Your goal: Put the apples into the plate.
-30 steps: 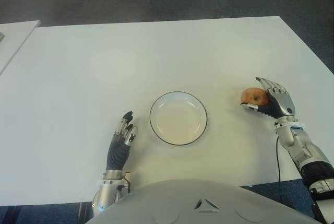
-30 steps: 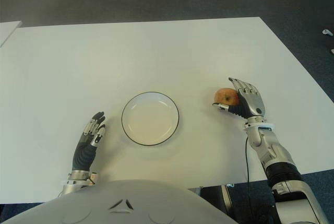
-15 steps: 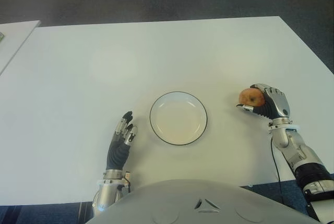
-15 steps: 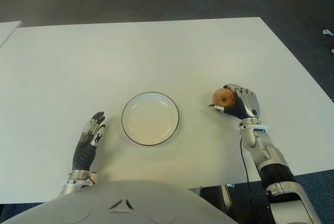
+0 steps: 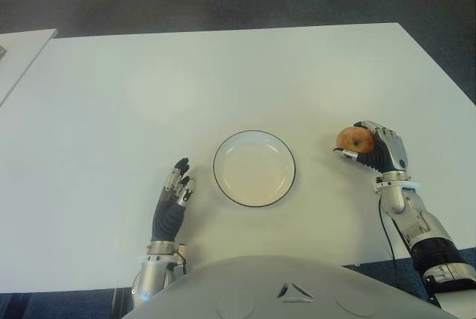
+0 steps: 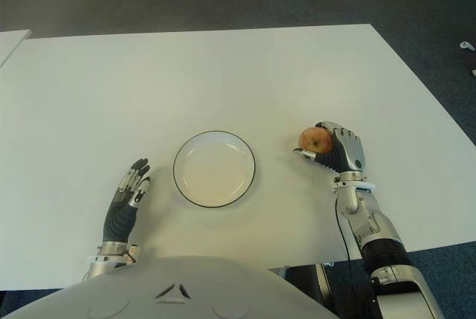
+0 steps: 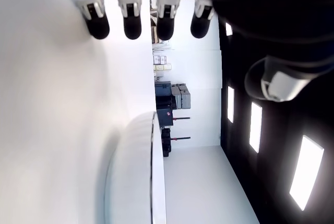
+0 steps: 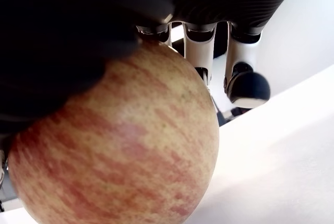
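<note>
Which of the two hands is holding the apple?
The right hand, right of the plate, grips the apple; the left hand, left of the plate, is open and holds nothing.

White table (image 5: 223,66), dark floor beyond its far edge. Black-rimmed white plate (image 5: 254,168) sits on it near the front edge, roughly centred. Left of the plate, left hand (image 5: 173,198) shows over the tabletop, fingers extended; contact with the surface unclear.

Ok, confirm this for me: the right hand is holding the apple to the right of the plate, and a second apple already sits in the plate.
Not quite. The plate holds nothing, as both eye views show. The rest stands: the right hand grips the apple to the plate's right.
</note>
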You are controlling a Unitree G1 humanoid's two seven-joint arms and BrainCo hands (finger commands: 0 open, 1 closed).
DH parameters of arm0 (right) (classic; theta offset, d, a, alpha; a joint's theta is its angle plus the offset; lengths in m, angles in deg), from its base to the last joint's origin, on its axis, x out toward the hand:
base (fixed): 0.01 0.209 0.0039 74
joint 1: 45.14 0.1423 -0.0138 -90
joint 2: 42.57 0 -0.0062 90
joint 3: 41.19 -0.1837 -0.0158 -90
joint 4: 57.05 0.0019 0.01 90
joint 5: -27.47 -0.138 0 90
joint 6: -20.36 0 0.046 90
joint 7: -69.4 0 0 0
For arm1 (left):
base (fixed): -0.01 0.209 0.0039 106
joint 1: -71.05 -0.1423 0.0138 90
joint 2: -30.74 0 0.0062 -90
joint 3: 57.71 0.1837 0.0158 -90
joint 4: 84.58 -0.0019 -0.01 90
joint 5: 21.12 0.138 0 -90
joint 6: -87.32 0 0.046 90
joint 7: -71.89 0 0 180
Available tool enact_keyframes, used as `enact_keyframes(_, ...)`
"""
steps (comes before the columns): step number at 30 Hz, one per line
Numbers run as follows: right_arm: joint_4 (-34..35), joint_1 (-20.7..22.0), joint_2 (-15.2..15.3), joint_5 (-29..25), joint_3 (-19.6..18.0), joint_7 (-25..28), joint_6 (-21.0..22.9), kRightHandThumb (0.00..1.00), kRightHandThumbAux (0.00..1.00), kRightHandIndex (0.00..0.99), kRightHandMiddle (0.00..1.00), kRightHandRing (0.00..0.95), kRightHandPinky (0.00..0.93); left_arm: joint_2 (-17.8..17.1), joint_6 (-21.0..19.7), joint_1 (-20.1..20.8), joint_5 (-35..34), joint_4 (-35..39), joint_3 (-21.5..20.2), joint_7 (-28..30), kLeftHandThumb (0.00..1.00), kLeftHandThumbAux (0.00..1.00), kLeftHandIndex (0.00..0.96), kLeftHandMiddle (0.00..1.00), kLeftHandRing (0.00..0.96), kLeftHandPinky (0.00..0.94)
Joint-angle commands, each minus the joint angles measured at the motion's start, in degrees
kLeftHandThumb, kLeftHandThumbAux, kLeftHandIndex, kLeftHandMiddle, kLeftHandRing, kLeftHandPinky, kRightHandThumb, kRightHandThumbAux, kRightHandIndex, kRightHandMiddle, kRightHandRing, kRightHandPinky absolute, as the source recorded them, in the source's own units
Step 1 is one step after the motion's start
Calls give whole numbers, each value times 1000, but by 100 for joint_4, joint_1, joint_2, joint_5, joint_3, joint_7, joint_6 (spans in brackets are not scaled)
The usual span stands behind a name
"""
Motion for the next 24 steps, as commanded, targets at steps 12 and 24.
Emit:
enact_keyframes(12, 476, -93, -99, 16, -12, 289, -92, 1000, 640, 881, 905, 894, 877, 8, -107, 32, 23, -27, 16, 39, 78, 391, 0, 0, 0, 20)
enact_keyframes(24, 1905, 438, -117, 121, -171, 1116, 489, 1000, 633, 887, 908, 900, 882, 32, -93, 113, 100, -93, 42, 3, 70, 392, 0, 0, 0, 12)
